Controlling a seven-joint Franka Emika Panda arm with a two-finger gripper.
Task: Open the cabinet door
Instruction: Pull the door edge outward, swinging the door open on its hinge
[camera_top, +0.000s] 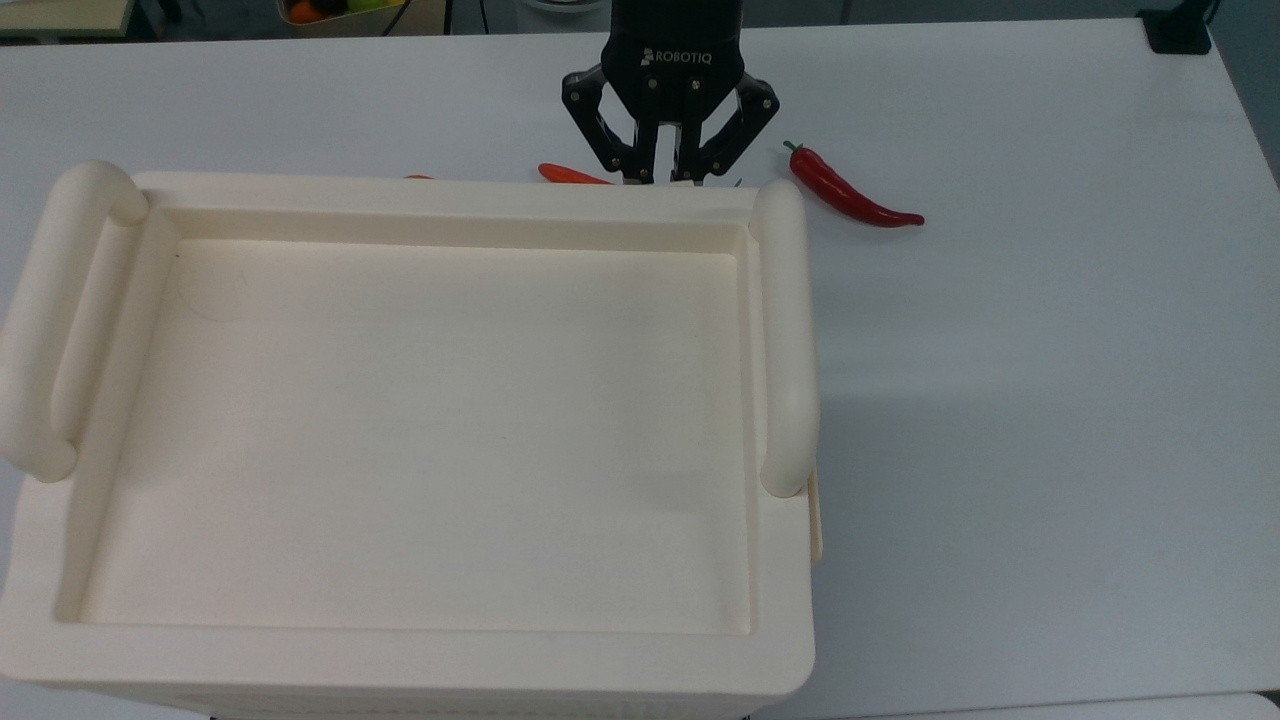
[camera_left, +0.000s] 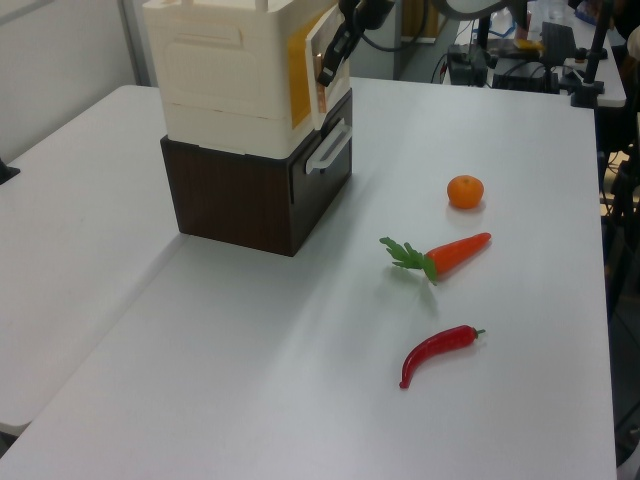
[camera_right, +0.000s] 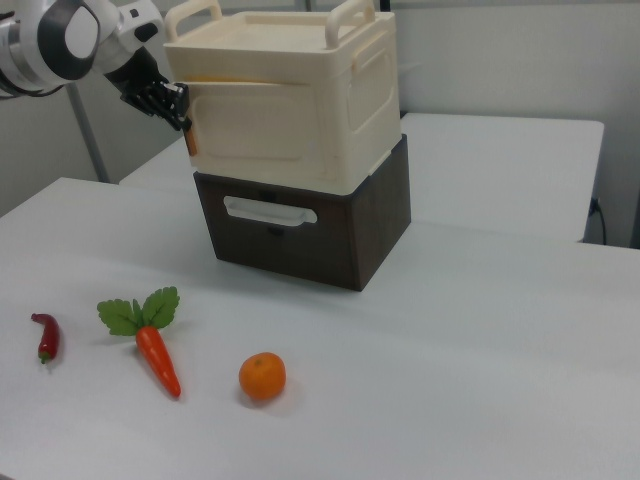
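Black two-finger claw (camera_left: 326, 72) clenched on the free edge of the thin cream plastic cabinet door (camera_left: 318, 62), door swung slightly ajar from the big cream cabinet (camera_left: 215, 75) atop the dark brown drawer box (camera_left: 240, 195); red chilli (camera_top: 850, 192) on white worktop (camera_top: 1050, 350) nearby.

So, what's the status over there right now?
Tool shut on cabinet door edge. Door ajar, not wide open. Carrot, orange, chilli lie lower down on the table.

White table (camera_left: 200, 400) (matte, evenly lit) before a pale wall (camera_right: 500, 50)
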